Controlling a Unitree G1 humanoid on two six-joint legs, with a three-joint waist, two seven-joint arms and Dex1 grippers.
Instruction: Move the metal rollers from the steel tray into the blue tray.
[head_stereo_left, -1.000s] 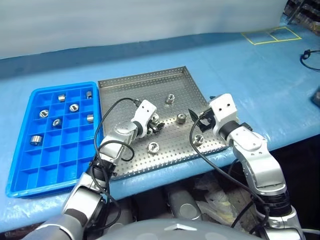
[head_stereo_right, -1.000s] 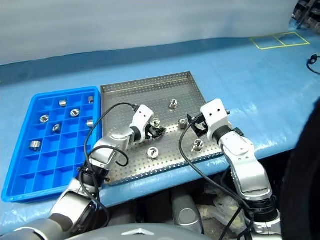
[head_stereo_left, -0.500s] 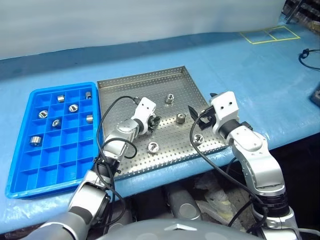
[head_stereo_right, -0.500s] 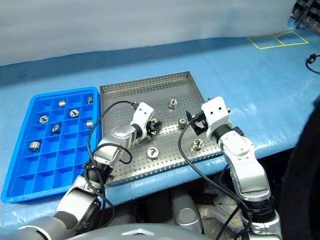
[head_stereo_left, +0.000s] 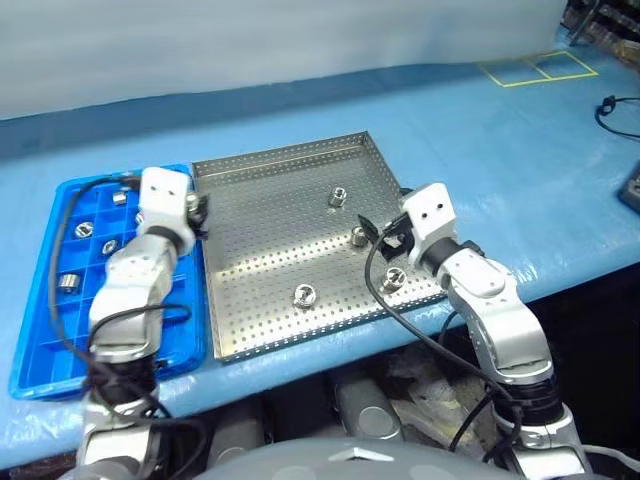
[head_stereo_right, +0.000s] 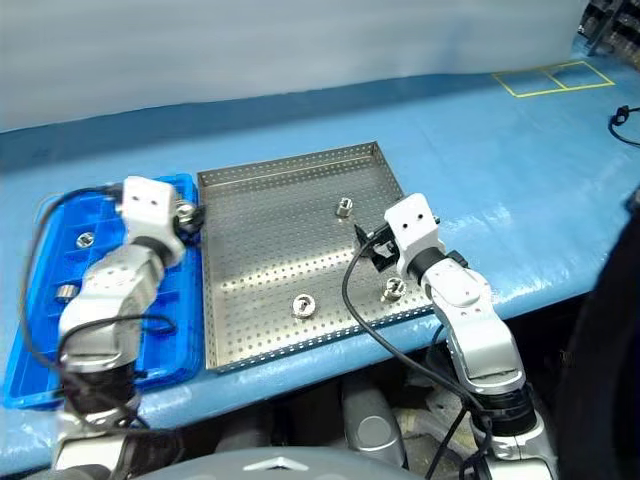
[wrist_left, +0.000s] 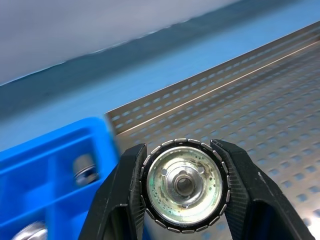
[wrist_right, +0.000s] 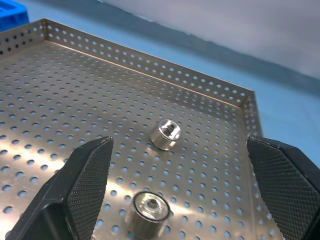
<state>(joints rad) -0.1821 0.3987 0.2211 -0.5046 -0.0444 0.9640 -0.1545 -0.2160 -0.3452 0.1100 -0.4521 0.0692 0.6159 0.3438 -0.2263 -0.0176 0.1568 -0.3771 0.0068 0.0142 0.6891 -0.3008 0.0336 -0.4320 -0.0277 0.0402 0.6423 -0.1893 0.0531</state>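
The steel tray (head_stereo_left: 270, 190) lies mid-table with several metal rollers on its perforated floor, among them one (head_stereo_left: 337, 197) near the back and one (head_stereo_left: 304, 294) near the front. Left of it, the blue tray (head_stereo_left: 70, 340) has several rollers in its compartments. My left gripper (head_stereo_left: 196, 210) hovers over the blue tray's right edge, shut on a roller (wrist_left: 184, 185) held face-on between its fingers. My right gripper (head_stereo_left: 375, 232) stands open just above the steel tray's right side, with two rollers (wrist_right: 166, 134) (wrist_right: 147, 210) on the floor between its fingers.
A blue sheet covers the table. A yellow taped outline (head_stereo_left: 540, 68) and a black cable (head_stereo_left: 615, 105) lie at the far right. The table's front edge runs just past the steel tray's near rim.
My left gripper shut on a roller in the middle of the steel tray, lifted it and swung left to the blue tray's right edge. The right gripper edged slightly left.
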